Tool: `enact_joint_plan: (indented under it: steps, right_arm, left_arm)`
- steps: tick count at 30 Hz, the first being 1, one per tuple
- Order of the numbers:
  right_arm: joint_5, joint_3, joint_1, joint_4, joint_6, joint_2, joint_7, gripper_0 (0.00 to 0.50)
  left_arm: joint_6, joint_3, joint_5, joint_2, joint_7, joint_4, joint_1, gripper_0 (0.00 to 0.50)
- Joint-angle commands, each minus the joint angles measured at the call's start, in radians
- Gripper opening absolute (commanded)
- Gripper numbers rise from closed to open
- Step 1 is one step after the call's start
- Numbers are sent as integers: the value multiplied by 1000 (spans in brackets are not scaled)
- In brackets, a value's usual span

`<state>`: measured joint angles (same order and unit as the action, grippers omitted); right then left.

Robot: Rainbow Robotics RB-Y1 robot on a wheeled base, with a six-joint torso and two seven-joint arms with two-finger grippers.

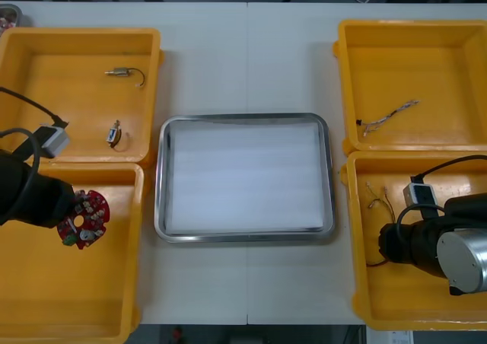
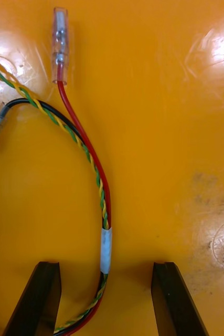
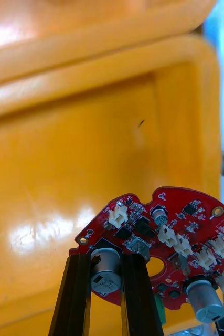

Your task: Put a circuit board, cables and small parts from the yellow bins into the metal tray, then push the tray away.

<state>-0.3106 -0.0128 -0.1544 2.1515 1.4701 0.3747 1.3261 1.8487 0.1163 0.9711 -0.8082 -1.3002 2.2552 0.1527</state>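
Clock directions are taken from the middle of the light worktop (image 1: 247, 62), seen from above.

At ten o'clock sits the far-left yellow bin (image 1: 76, 33). It holds two small metal parts, one (image 1: 122, 73) toward its far side and one (image 1: 114, 134) nearer its front wall, well apart from each other.

At eight o'clock is the near-left yellow bin (image 1: 46, 298). The left arm reaches in over its far-left corner. The left end effector (image 3: 106, 286) is closed on a round red circuit board (image 1: 85, 219). Its black fingers (image 3: 79, 294) pinch a silver cylindrical part (image 3: 105, 270) at the board's edge, and the rest of the board juts out beyond and to one side of them. The board hangs over the bin's far end, close to the wall it shares with the far-left bin.

At the centre lies the metal tray (image 1: 243, 119), shiny at the rim and white inside, between the two pairs of bins.

At two o'clock is the far-right yellow bin (image 1: 426, 62), with a pale twisted cable (image 1: 389, 117) lying near its front-left corner.

At four o'clock is the near-right yellow bin (image 1: 396, 298), where the right arm reaches in from the right. The right end effector (image 2: 105, 299) is open just above the bin floor, fingers spread wide. A cable bundle (image 2: 85, 147) of red, black and twisted yellow-green wires, bound by a white band, lies on the floor and runs between the fingers, nearer to one of them. Whether it touches that finger cannot be told.
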Motion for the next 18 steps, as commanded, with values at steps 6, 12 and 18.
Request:
enact_joint_plan:
  steps: [6,12,18]
  right_arm:
    - [-1,-35,-24,-35,-60,-8,-53,500]
    - [-2,-35,-24,-35,-57,-8,-53,498]
    - [-4,-33,-24,-18,-7,-5,-54,22]
  left_arm:
    - [40,-264,18,-26,311,-5,283,1]
    - [40,-379,-2,41,386,-78,401,0]
    - [37,-458,-84,150,423,-171,479,3]
